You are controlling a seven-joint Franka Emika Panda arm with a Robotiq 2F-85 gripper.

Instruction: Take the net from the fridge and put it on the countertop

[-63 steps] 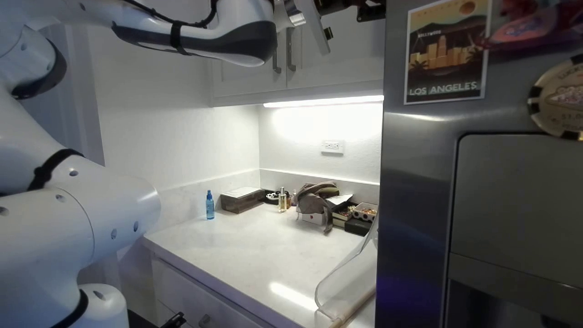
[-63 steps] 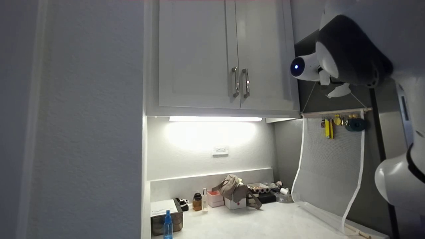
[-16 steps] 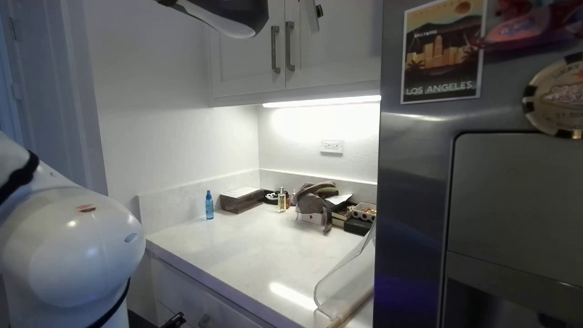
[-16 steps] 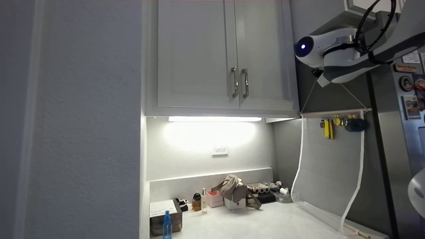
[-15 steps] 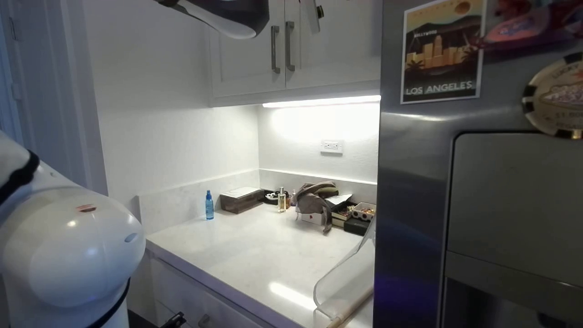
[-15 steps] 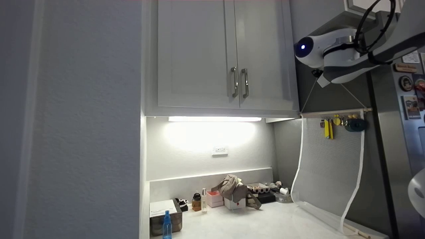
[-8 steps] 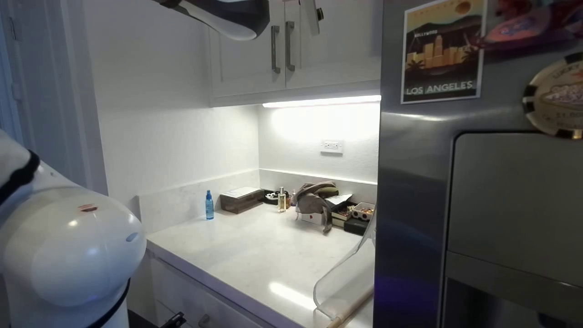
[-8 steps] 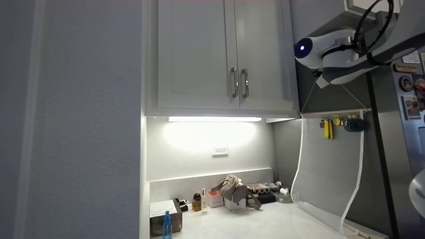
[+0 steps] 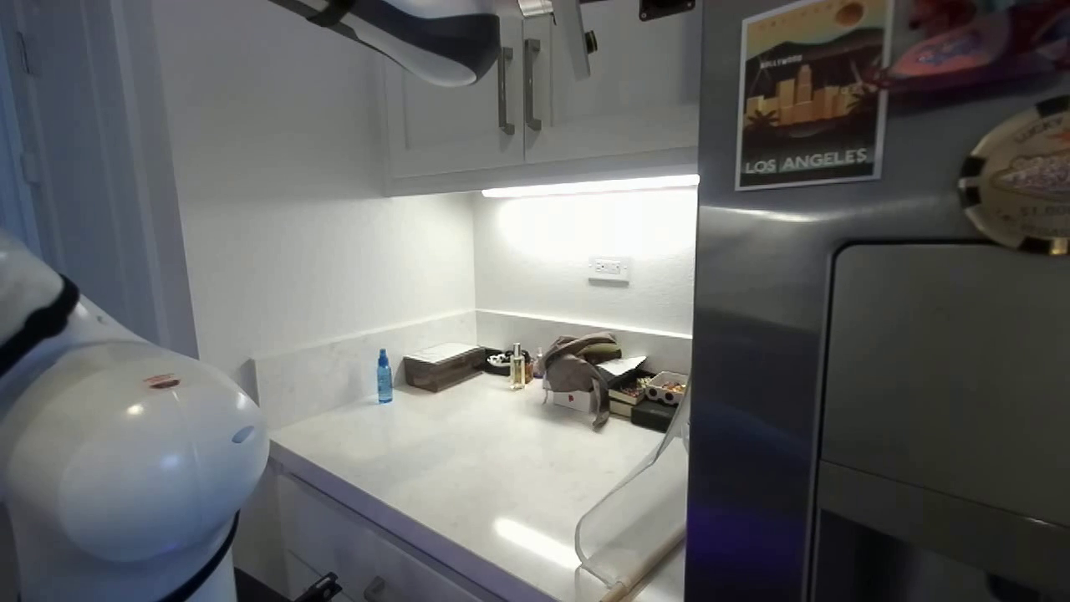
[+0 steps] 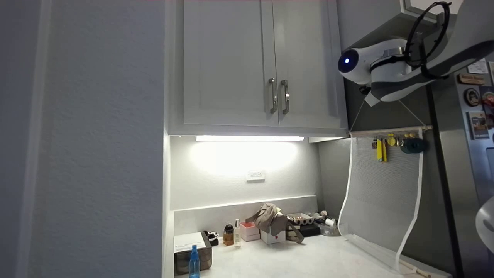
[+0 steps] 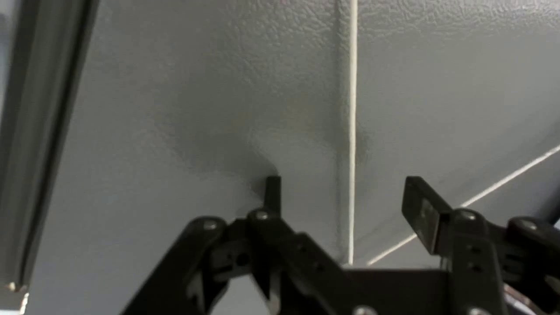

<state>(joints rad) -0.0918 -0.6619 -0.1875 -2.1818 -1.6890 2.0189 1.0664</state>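
Net [image 10: 386, 185] hangs below the gripper [image 11: 343, 197], long axis running down the side of the fridge [image 9: 886, 359] to the adjoining edge of the countertop [image 10: 305, 258], and those fingers [image 11: 273, 194] stand wide apart, one strand of its cord [image 11: 352, 109] showing between them, nothing visibly held, contact too close to call!

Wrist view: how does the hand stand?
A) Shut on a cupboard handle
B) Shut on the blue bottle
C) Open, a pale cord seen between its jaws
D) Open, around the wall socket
C: in the wrist view the hand has its jaws wide apart, and a pale cord shows between them.
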